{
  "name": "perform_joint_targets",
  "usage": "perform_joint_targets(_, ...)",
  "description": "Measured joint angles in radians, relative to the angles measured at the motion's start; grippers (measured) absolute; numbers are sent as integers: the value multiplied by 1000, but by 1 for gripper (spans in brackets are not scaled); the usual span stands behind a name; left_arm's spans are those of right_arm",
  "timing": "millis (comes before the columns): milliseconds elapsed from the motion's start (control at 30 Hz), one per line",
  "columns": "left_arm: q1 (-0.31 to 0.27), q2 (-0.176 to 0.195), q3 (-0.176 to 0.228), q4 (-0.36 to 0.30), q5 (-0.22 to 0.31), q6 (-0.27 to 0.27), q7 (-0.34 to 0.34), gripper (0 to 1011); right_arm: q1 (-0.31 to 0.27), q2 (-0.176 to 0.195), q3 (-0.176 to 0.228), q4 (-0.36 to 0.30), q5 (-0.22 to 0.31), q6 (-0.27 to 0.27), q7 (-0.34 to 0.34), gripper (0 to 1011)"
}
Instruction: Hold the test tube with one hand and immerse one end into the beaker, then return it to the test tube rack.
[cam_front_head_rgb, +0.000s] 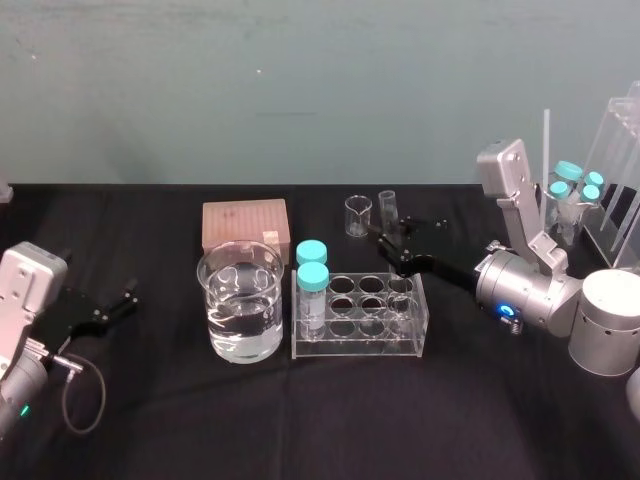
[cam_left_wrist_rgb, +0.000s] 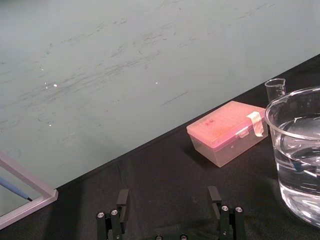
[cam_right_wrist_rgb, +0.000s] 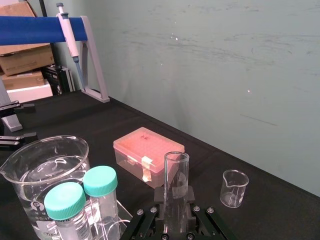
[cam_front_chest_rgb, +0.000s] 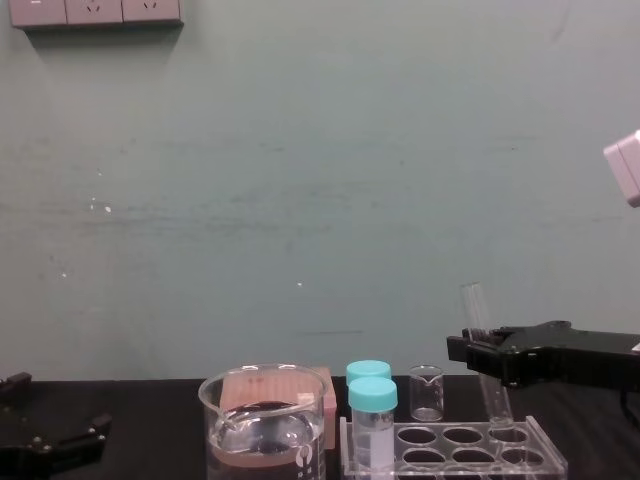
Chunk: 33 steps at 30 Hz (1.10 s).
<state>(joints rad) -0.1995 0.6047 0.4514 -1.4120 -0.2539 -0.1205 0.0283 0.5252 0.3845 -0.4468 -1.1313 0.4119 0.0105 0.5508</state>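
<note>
R gripper (cam_front_chest_rgb: 474, 347) jaws clamped on test tube (cam_front_chest_rgb: 472, 305), near upright, lower end at rack (cam_front_head_rgb: 360, 348) back-right hole. Left of rack, beaker (cam_front_head_rgb: 215, 300) approx half full, clear liquid. Two capped vials (cam_front_head_rgb: 313, 290) in rack's left end. L gripper (cam_front_head_rgb: 128, 298) idle far left, jaws apart.

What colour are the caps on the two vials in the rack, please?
Teal; the caps show best in the right wrist view.
</note>
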Motion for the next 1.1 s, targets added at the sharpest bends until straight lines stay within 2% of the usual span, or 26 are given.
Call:
perform_joint_targets(267,0,0,0,0,0,0,0,1000,0,0,0,0,0,0,0,226)
perform_joint_targets(533,0,0,0,0,0,0,0,1000,-15,-5,16,-4,4,-54,16,226)
perform_joint_targets(1100,0,0,0,0,0,0,0,1000,-61,2,66,-53,33,-120,25,226)
